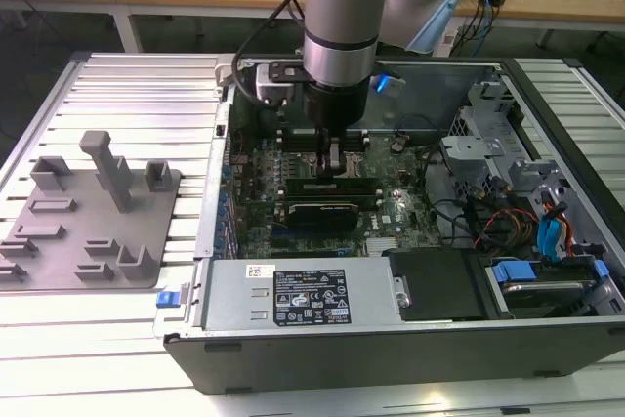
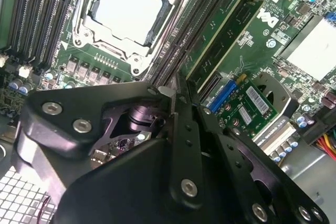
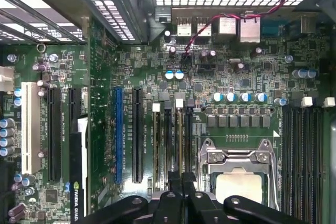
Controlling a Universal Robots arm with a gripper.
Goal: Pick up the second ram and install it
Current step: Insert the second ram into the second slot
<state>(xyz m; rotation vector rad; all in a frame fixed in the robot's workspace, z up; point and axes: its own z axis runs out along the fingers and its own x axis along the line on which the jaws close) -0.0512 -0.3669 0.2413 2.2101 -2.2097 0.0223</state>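
My gripper (image 1: 332,165) is down inside the open computer case, over the memory slots beside the processor socket (image 3: 239,182). Its fingers (image 3: 172,184) stand close together around the second ram (image 3: 181,140), a thin stick seen edge-on and upright in a black slot. In the second wrist view the gripper (image 2: 170,93) sits at the end of the slot rows, with a green stick (image 2: 218,40) running away from it alongside the socket (image 2: 131,9). The motherboard (image 1: 391,207) lies flat under the arm.
A grey fixture plate (image 1: 88,212) with upright blocks lies on the slatted table at the exterior view's left. In the case are a power supply (image 1: 303,295), a black graphics card (image 1: 317,212), drive cages and cables (image 1: 527,222). Several expansion slots (image 3: 118,135) flank the memory slots.
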